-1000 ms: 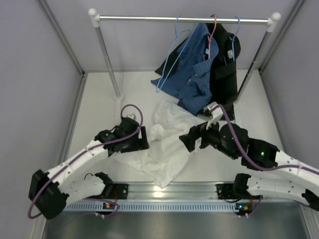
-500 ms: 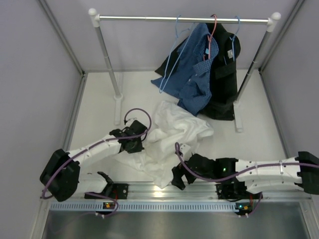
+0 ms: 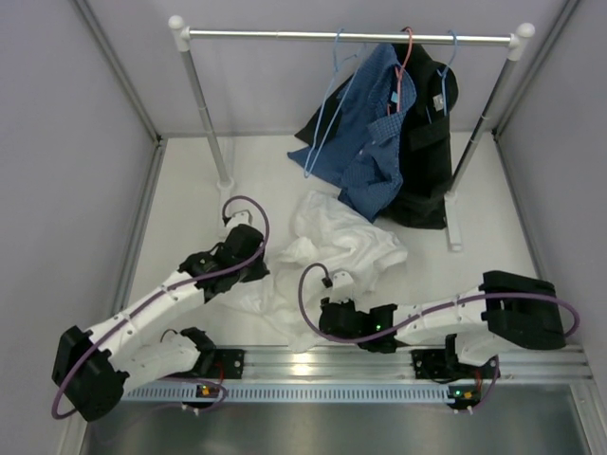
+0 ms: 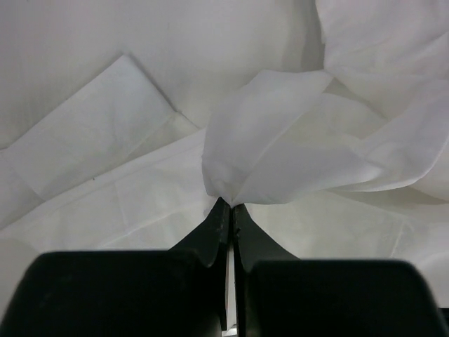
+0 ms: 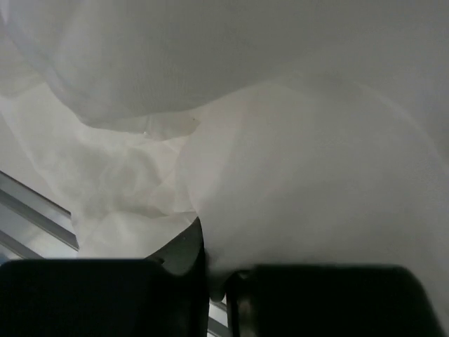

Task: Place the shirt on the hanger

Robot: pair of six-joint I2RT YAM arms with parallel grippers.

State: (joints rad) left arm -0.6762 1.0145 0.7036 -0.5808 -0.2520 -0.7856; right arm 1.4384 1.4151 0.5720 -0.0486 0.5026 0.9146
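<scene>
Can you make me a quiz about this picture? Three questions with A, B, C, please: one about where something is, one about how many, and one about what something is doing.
1. Where is the white shirt?
A. In a basket
B. Crumpled on the table
C. In a drawer

2. How many garments hang on the rail?
A. None
B. Two
C. Five

3. The left end effector is:
A. Shut on a fold of the white shirt
B. Wide open
C. Gripping a cup

Answers:
1. B, it lies in a heap between the arms.
2. B, only a blue shirt and a black garment hang there.
3. A, its fingers pinch white cloth.
</scene>
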